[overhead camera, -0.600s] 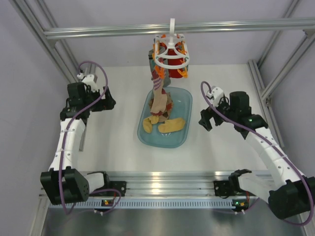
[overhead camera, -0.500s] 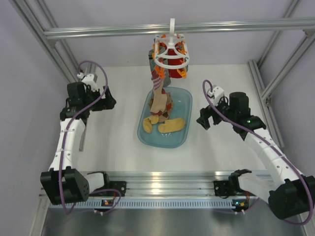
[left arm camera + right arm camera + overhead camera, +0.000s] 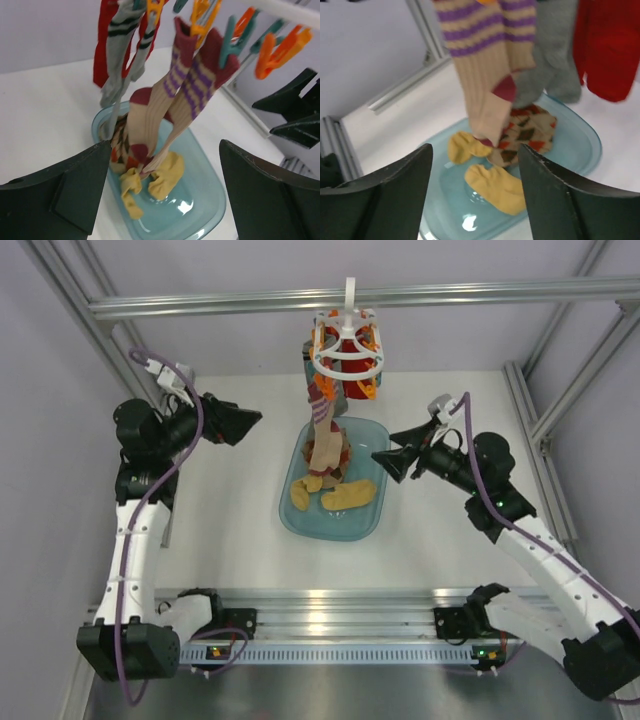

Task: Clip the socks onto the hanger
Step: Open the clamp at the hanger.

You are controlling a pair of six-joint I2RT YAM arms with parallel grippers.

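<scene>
So, both tools are empty. The left tool (image 3: 250,420) has its jaws spread wide, the right tool (image 3: 385,457) a bit less. Two yellow socks (image 3: 495,190) and an argyle sock (image 3: 527,132) lie loose in the tray (image 3: 365,515), ahead of and below both tools, with the hanger (image 3: 348,350) higher up between them. I'd guess they're light, limp and not slippery. Pinch one by the cuff: the rest will droop, and a free orange clip (image 3: 272,55) needs that edge.
</scene>
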